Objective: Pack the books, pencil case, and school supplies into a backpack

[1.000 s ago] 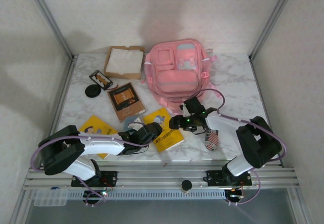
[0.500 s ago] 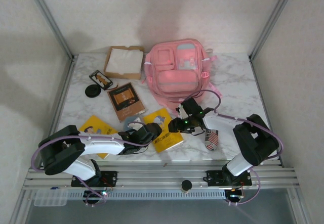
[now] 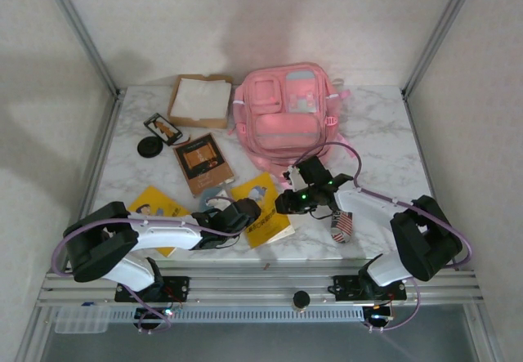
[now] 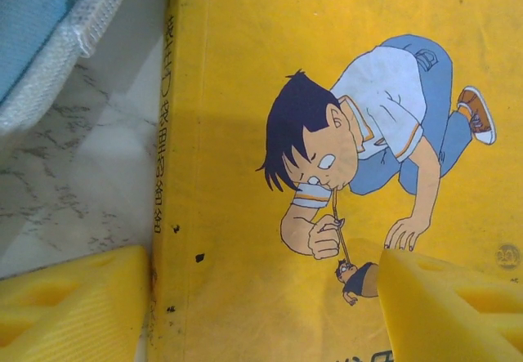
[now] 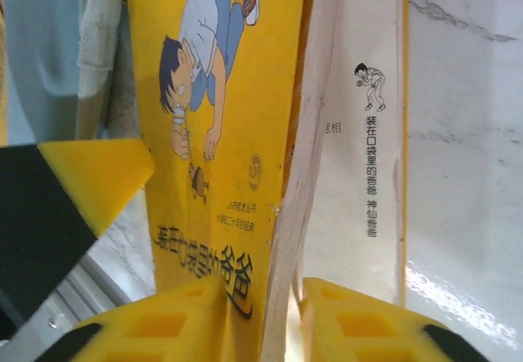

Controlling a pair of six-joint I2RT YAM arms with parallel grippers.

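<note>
Books come first, from your left. The second yellow book [image 3: 154, 205] lies flat on the table [image 3: 376, 133], well to the left of the backpack [image 3: 286, 121] and on its near side. A black disc [image 3: 149, 147] sits left of the backpack, and a cardboard tray [image 3: 196, 120] with a white sheet stands just beside the backpack's left edge. The dark brown book [image 3: 203, 163] lies flat between the tray and the near side, apart from the backpack.

Next you see the left gripper [image 3: 248, 210], in front of the backpack and left of its middle. Its yellow fingers [image 4: 73, 309] stand wide apart and grasp nothing. One is over the marble beside the spine of the yellow book with the cartoon boy [image 3: 265, 198], the other over its cover. A blue cloth thing [image 4: 41, 19] lies just beside that spine.

This book lies directly in front of the backpack, near it but not touching it. In the right wrist view its front cover is raised off the white inner page.

The right gripper [image 3: 286, 201] is at the book's right edge, in front of the backpack's middle. Its fingers [image 5: 359, 325] stand close together, with the raised cover edge between them. Whether they press on it, you cannot tell.

A flag-patterned item [image 3: 342, 225] lies in front of the backpack's right part.
</note>
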